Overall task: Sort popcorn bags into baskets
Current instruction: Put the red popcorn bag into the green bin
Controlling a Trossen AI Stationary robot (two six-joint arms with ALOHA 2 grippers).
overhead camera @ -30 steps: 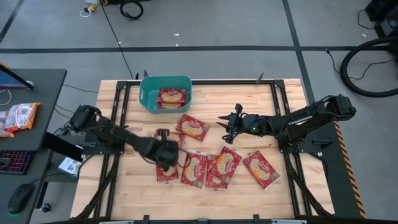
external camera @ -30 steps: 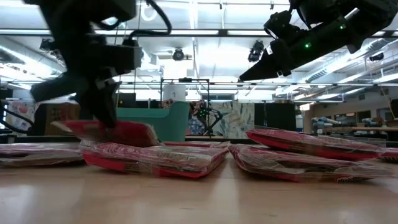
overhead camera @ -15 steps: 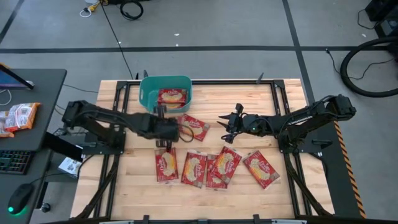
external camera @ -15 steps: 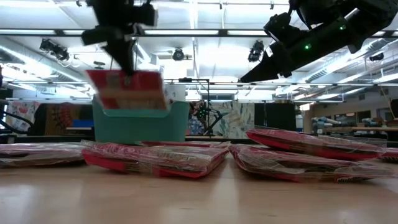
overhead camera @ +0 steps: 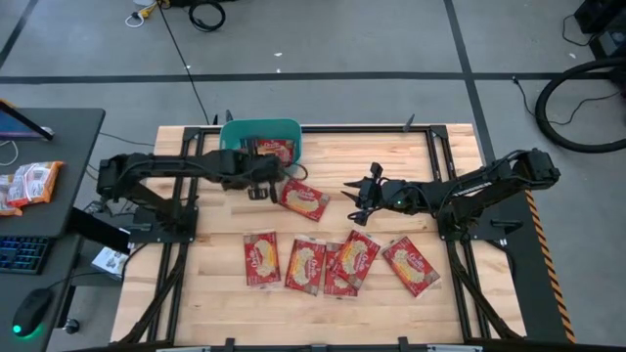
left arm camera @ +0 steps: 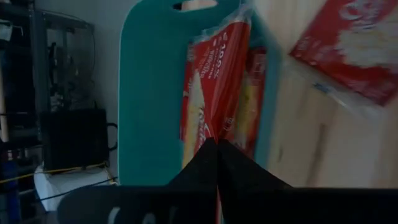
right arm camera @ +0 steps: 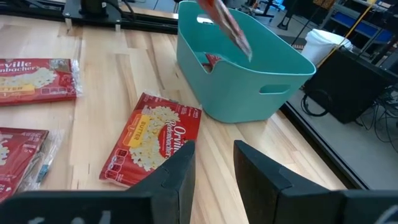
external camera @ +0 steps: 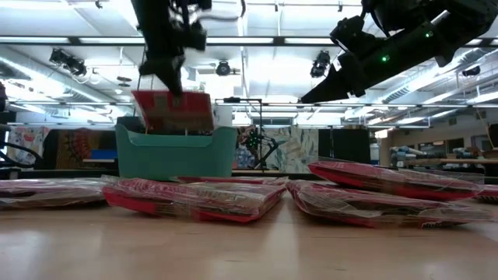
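Sorting scene, near to far. Foreground: five popcorn bags lie flat on the wooden surface (overhead camera: pixel 450 293), one leftmost bag (overhead camera: pixel 261 259) beside a touching cluster (overhead camera: pixel 333 266), some overlapping at their edges. These flat, film-wrapped packets look light and somewhat limp; the film is probably slippery, so an edge pinch, as used on the carried packet, seems the sensible hold, and any overlapped packet may drag its neighbour. Mid-field: a sixth bag (overhead camera: pixel 304 199) lies just beside the basket. The right gripper (overhead camera: pixel 354 195) hovers above the surface with fingers parted, holding nothing. Far field: the left gripper (overhead camera: pixel 262 176) is clenched on a carried bag (external camera: pixel 173 111) by its upper edge, hanging it over the teal basket (overhead camera: pixel 231 149) with its lower edge just inside the rim; another bag (overhead camera: pixel 273 149) already lies inside. Compared with one second ago, the left gripper has raised this already held packet from low over the left end of the front row and carried it to the basket; the right arm has not moved.
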